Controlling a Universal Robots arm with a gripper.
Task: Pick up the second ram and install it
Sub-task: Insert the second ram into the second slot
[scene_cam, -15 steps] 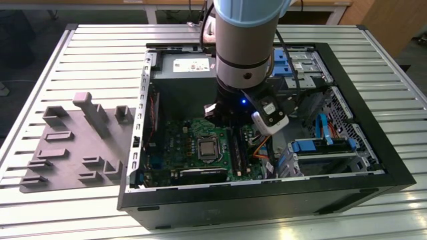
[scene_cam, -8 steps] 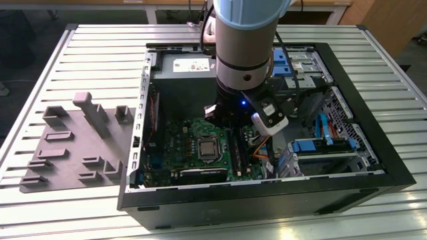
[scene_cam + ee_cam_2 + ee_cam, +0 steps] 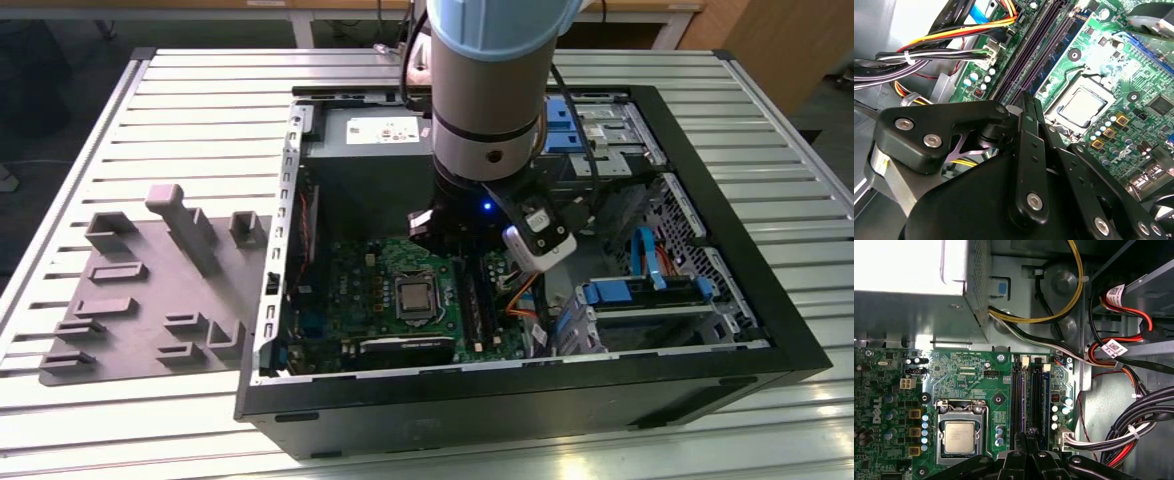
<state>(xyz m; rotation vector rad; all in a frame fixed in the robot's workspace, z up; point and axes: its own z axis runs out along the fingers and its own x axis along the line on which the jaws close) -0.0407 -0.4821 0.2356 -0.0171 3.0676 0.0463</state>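
Pincer point(image 3: 1029, 450) closed over ram slots; ram stands in motherboard point(image 3: 969, 380) slot.

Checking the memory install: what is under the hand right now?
Under the hand run the black memory slots of the green motherboard, with a blue-green stick standing in one. The hand covers one end of the slots, so what lies there cannot be seen.

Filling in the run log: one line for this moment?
gripper: over RAM slots, fingers together | motherboard: inside open PC case | CPU: exposed
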